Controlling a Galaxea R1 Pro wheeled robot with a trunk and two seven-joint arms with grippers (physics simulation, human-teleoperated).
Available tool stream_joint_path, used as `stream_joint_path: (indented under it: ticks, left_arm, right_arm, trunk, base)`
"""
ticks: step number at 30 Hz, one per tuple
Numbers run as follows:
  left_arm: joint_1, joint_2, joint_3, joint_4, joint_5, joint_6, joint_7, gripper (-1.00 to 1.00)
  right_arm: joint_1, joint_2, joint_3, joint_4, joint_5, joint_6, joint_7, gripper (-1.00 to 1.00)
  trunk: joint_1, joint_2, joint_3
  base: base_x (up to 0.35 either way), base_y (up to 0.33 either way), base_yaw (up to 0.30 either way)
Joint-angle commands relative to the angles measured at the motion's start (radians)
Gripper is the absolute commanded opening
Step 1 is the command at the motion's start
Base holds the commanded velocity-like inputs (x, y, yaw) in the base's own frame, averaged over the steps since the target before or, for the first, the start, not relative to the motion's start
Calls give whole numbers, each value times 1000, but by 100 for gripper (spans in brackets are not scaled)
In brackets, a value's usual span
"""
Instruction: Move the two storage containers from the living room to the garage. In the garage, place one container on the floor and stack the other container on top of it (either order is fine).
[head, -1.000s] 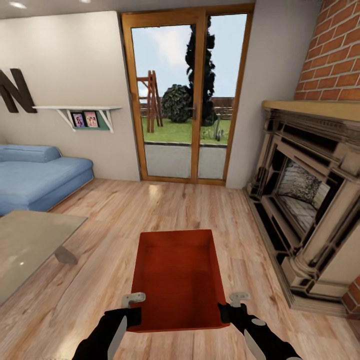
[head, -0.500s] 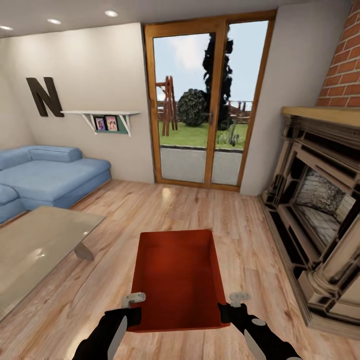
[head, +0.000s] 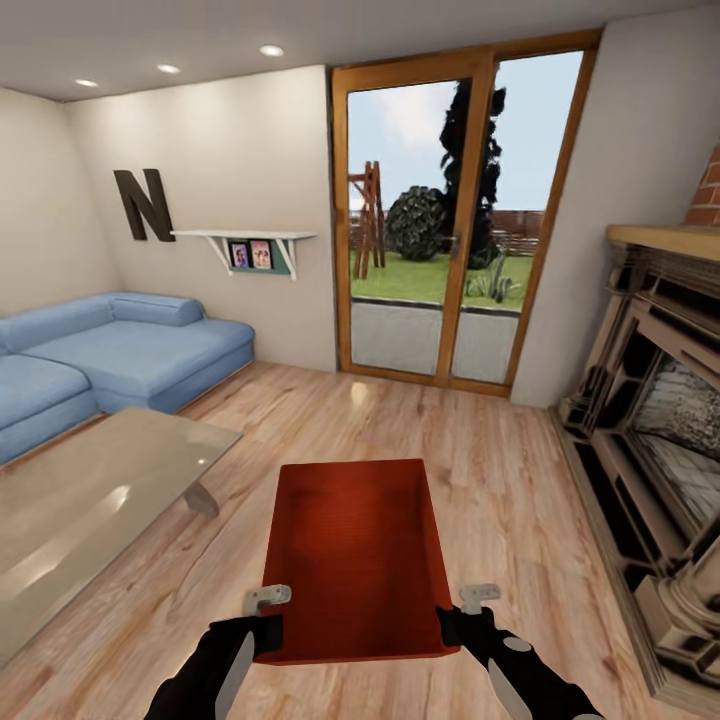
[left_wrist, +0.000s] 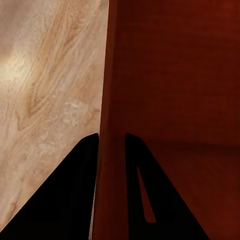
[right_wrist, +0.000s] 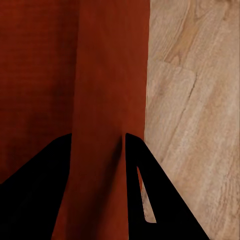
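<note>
The storage container (head: 355, 560) hangs above the wood floor (head: 480, 460), just beside the glass table (head: 90, 500), each side wall pinched by closed fingers: left gripper (head: 266, 615), right gripper (head: 462, 612). Turning risks clipping the table or fireplace (head: 660, 420); thin-wall pinches could slip. Only readable lettering: a wall "N" (head: 145, 204).
</note>
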Motion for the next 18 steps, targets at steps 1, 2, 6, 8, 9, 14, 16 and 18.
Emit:
stream_joint_path:
  ticks: [1,2,6,8,9,14,16,18]
  left_arm:
    - [0,-2,8,-3,-41,-8,13,-100]
    - [0,-2,8,-3,-41,-8,13,-100]
    - [0,-2,8,-3,-41,-8,13,-100]
    - [-1,-1,8,-3,-41,-8,13,-100]
    - [0,-1,8,-3,-41,-8,13,-100]
    - [0,-2,8,-3,-41,-8,13,-100]
    - [0,-2,8,-3,-41,-8,13,-100]
    - [-1,-2,8,-3,-41,-8,13,-100]
  right_arm:
    - [0,6,-2,2,-10,-1,4,-100]
    - [0,6,-2,3,-10,-1,3,-100]
    - [0,6,-2,5,-10,-1,3,-100]
    - [0,6,-2,5,-10,-1,3,-100]
    - [0,6,-2,5,-10,-1,3,-100]
    - [0,6,-2,5,-10,0,3,-100]
    - [0,6,-2,6,-10,0,3,-100]
    - [0,6,-2,5,-10,0,4,-100]
  trunk:
    - [-4,7,3]
    - [-8,14,7]
    - [-23,42,24]
    - [-31,56,32]
    - [-35,63,36]
    - [-54,98,57]
    - [-61,112,64]
    - [-69,126,72]
  base:
    - [0,0,220]
    - [0,0,226]
    - [0,0,235]
    - [0,0,244]
    - [0,0,250]
    - [0,0,257]
    - [0,0,260]
    - [0,0,260]
